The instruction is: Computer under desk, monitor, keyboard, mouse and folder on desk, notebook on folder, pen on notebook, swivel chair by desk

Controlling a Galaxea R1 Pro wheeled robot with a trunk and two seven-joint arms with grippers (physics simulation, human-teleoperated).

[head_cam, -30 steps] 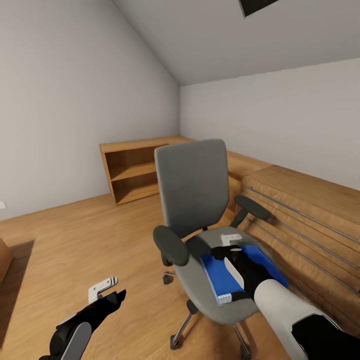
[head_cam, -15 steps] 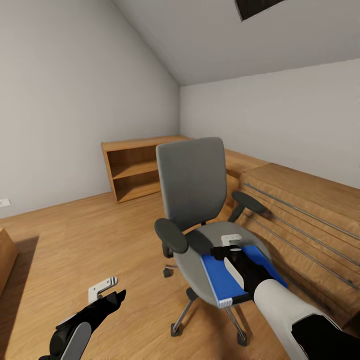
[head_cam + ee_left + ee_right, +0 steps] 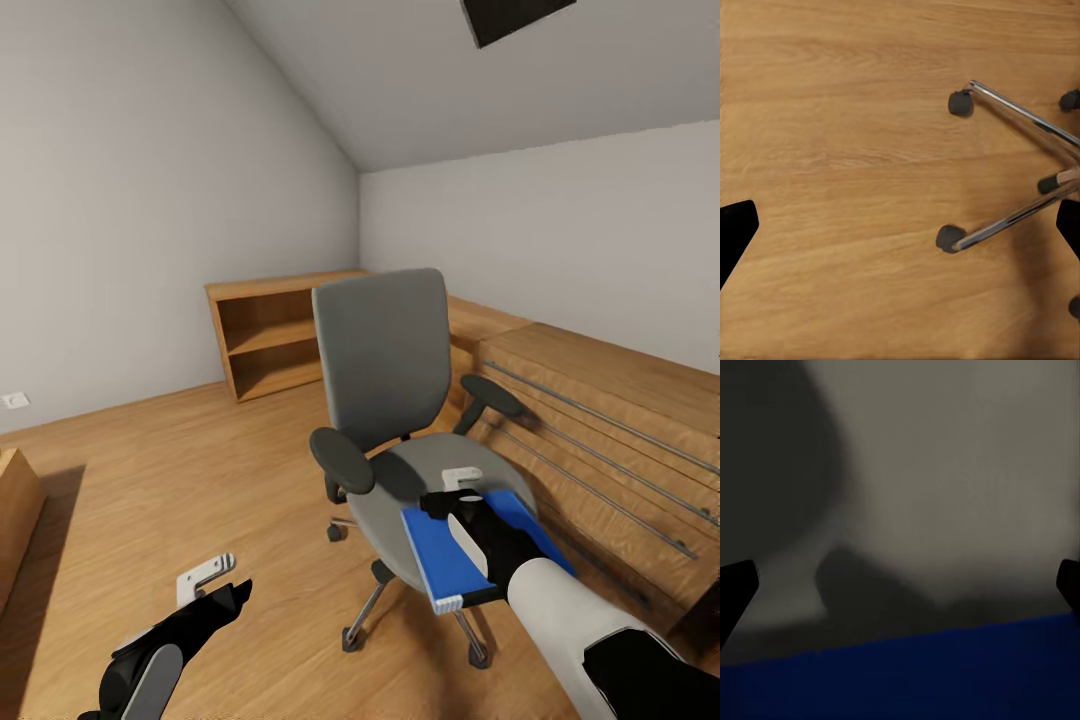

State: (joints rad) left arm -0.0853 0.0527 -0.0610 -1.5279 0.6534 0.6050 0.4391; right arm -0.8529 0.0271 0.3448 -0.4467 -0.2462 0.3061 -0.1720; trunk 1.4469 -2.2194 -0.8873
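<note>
Since a second ago I have backed a little away from the swivel chair [image 3: 395, 400], and the blue folder [image 3: 450, 562] now overhangs the seat's near edge. The right hand [image 3: 462, 500] holds the folder over the seat. The left hand [image 3: 215, 585] hangs released above the wooden floor [image 3: 832, 150], likely kept clear. No writing or labels are readable anywhere.
</note>
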